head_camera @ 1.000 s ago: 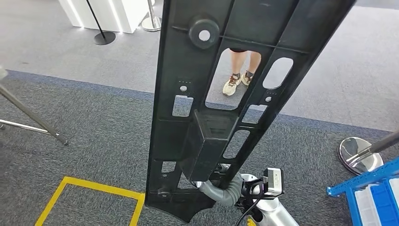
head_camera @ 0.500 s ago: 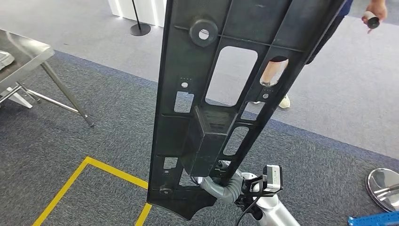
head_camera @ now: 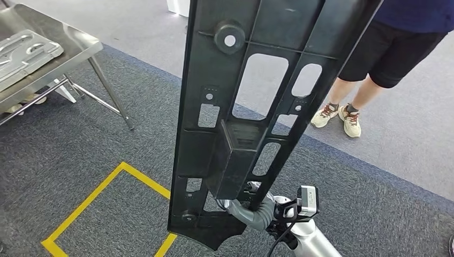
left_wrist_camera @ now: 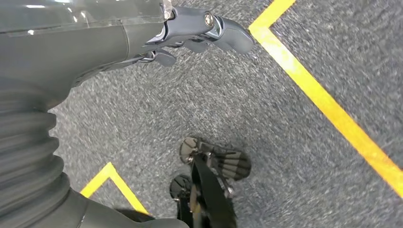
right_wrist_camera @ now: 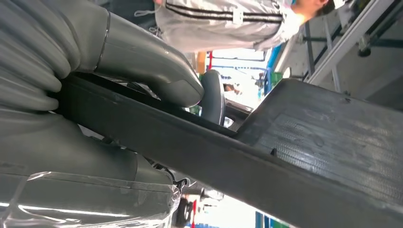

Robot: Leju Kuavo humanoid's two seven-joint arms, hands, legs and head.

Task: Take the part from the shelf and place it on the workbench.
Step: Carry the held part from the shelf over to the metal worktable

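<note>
**Carrying the long panel over to the bench**

The right hand [head_camera: 251, 206] is clamped on the lower end of the long black plastic part [head_camera: 257, 107], thumb on one face and fingers wrapped behind, as the right wrist view shows close up. The part stands nearly upright in front of the robot's chest, leaning a little away at the top, and it blocks much of the forward view. The left hand [left_wrist_camera: 190, 35] hangs at the robot's side over the grey carpet [head_camera: 80, 144], holding nothing, its fingers loosely apart and slightly curled.

The steel workbench [head_camera: 80, 45] sits off to the left, with a pale moulded tray [head_camera: 24, 48] already lying on it. A person [head_camera: 385, 59] in dark shorts stands close by on the right.

From where I stand, the part looks off the shelf and only the walk and set-down remain. To do it well, I'd say the robot should keep that one-handed grip firm, since a tall piece held at its foot wants to swing. It should turn slowly, keep the top end away from the person, and lower the part flat onto bare benchtop beside the tray.
</note>
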